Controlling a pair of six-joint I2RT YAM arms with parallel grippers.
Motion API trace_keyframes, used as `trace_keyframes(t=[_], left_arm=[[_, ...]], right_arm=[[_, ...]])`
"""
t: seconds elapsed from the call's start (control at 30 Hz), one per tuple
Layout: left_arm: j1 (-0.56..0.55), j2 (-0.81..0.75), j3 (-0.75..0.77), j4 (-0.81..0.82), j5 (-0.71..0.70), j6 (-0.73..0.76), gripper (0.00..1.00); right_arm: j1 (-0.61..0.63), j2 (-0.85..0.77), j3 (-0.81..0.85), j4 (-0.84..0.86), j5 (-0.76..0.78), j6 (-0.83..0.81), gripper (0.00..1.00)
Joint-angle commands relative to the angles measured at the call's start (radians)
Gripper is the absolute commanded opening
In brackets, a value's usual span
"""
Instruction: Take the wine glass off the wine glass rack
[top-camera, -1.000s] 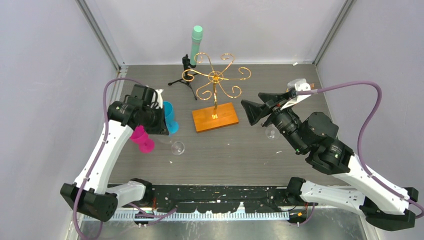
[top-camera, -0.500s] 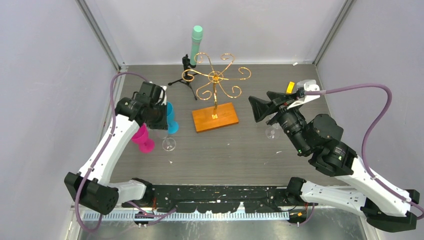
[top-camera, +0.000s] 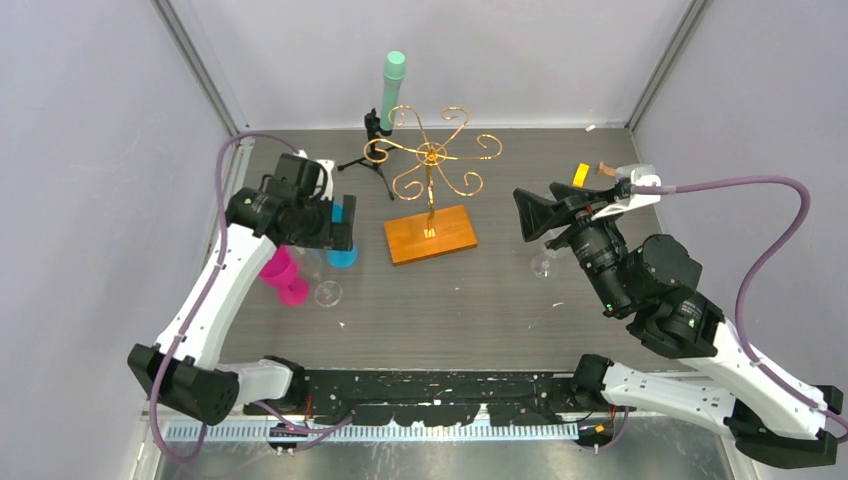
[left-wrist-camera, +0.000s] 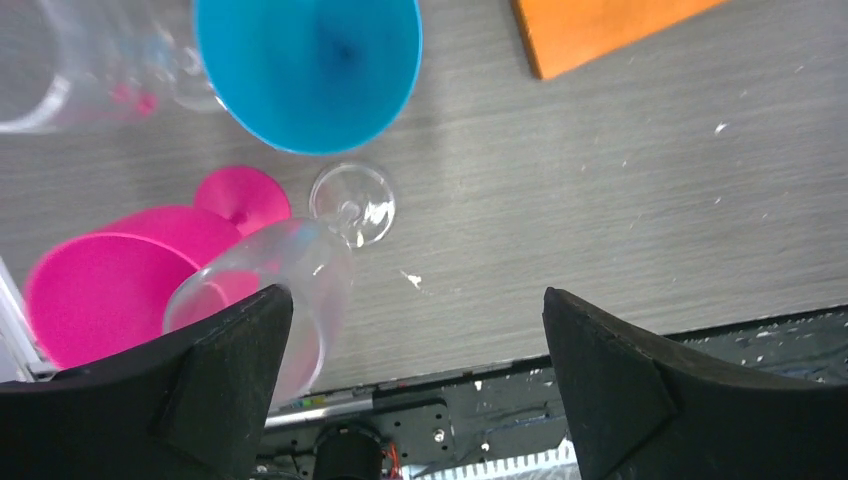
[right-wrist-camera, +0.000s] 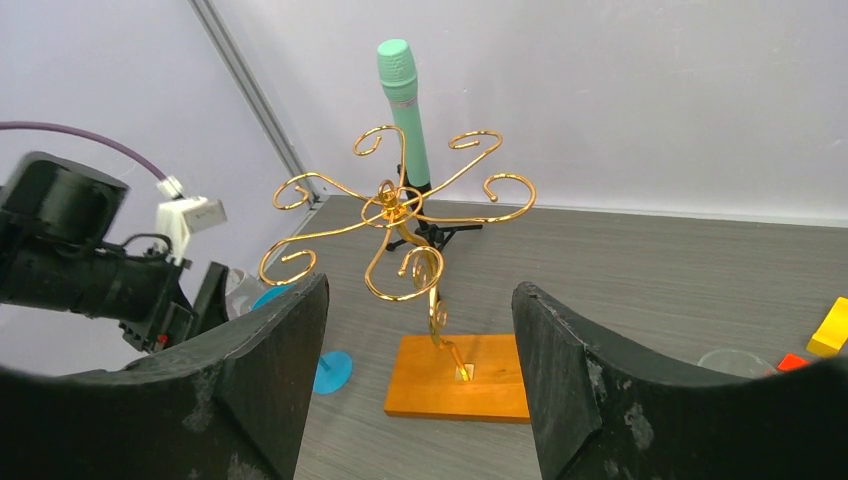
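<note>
Seeing left gripper (left-wrist-camera: 415, 300) jaws wide apart, nothing held. Clear wine glass (left-wrist-camera: 300, 265) on table (left-wrist-camera: 600, 180) just beside one finger (left-wrist-camera: 220, 380), looks upright from my feed. It sits at 8 o'clock from wine glass rack (right-wrist-camera: 385, 197), next to pink cup (left-wrist-camera: 110, 290). Right gripper (right-wrist-camera: 420, 290) spread wide, empty, facing rack.

A robotics lab's test cell: plain grey panels (top-camera: 90, 150) and metal posts (top-camera: 201, 70) are enclosing a wood-grain table (top-camera: 480, 300). A left arm (top-camera: 215, 290) and a right arm (top-camera: 690, 330), both white and black, are sitting bolted to a black rail (top-camera: 440, 385) and trailing purple cables (top-camera: 735, 183). Staged props are standing between them: a gold wire rack (top-camera: 430, 160), a green microphone (top-camera: 392, 85) on a tripod (top-camera: 372, 160), a blue cup (left-wrist-camera: 310, 70) and a pink cup (top-camera: 288, 285).
</note>
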Motion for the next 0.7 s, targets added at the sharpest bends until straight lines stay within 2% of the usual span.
trace_keyframes(t=[0.0,0.2,0.3,0.67], left_arm=[[-0.001,-0.059,0.143,0.019,-0.023,0.035,1.0],[-0.001,-0.091,0.21,0.031,0.123,0.033,1.0],[-0.001,-0.11,0.211,0.03,0.139,0.026,1.0],[-0.001,-0.223,0.21,0.043,-0.076,0.012,1.0]], right_arm=[[0.002,-0.012,-0.003,0.034,0.026,0.019,0.72],[0.003,-0.034,-0.005,0.019,0.032,0.035,0.72],[0.003,-0.044,-0.009,0.019,0.034,0.04,0.72],[0.003,-0.042,0.0,-0.002,0.046,0.062,0.72]])
